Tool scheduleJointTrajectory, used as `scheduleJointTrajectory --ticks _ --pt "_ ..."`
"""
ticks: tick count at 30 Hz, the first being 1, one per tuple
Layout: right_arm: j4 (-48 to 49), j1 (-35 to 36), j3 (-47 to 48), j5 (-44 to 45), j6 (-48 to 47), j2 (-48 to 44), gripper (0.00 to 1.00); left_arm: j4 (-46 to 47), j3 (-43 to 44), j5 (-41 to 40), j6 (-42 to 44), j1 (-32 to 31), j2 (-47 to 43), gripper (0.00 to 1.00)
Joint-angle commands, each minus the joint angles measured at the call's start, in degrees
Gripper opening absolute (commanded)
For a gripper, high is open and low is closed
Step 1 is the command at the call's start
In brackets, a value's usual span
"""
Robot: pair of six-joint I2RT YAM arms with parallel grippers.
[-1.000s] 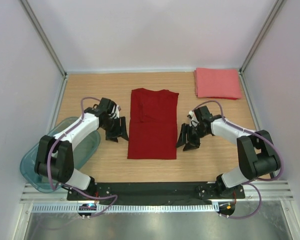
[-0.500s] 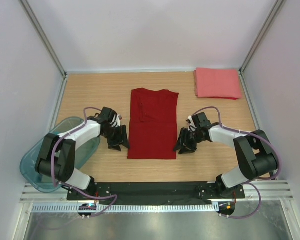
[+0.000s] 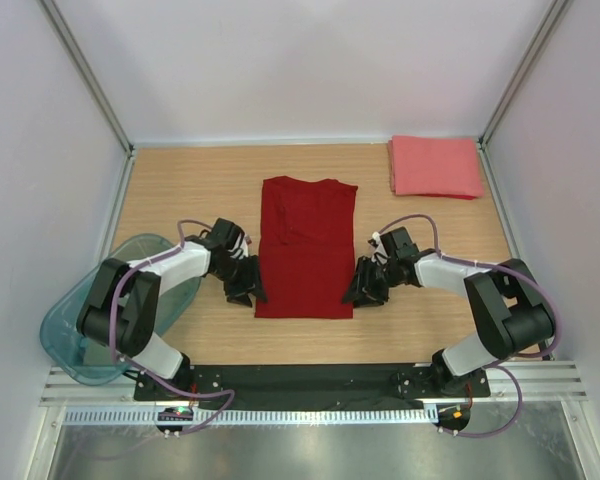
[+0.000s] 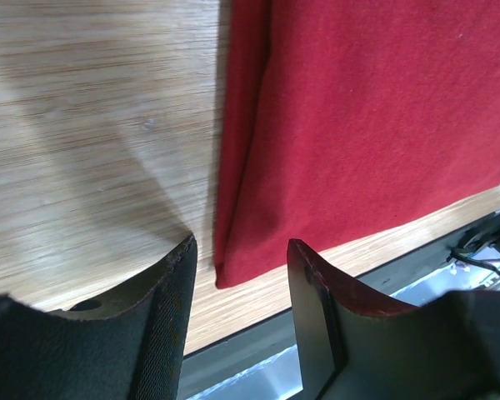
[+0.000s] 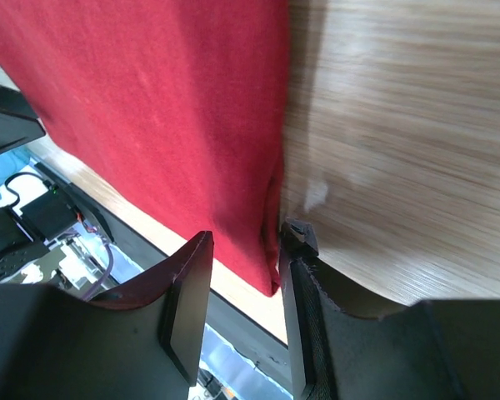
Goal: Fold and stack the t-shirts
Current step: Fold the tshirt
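Presently: dark red t-shirt (image 3: 306, 247), flat on mid-tabletop (image 3: 180, 180), long axis running away from the arm bases; left hand (image 3: 246, 286) and right hand (image 3: 362, 288), both spread and empty, flanking its near corners, equally close; salmon-pink t-shirt (image 3: 435, 166) folded, far-right corner.

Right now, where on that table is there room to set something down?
Bare wood lies far left of the red shirt, and between it and the pink shirt. Crowded: left gripper and right gripper flank its near corners; bin near left.
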Motion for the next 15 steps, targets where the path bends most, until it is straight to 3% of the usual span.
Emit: scheduleJointTrajectory --ticks 1,15 --pt "1.23 1.33 -2.39 3.18 -0.13 0.87 0.45 2.04 -1.38 -1.34 -0.54 -0.70 1.74 0.49" --pt "7.99 1.60 -5.11 1.34 2.68 3.94 0.40 3.01 -1.29 -1.25 -1.33 -0.70 5.16 0.39"
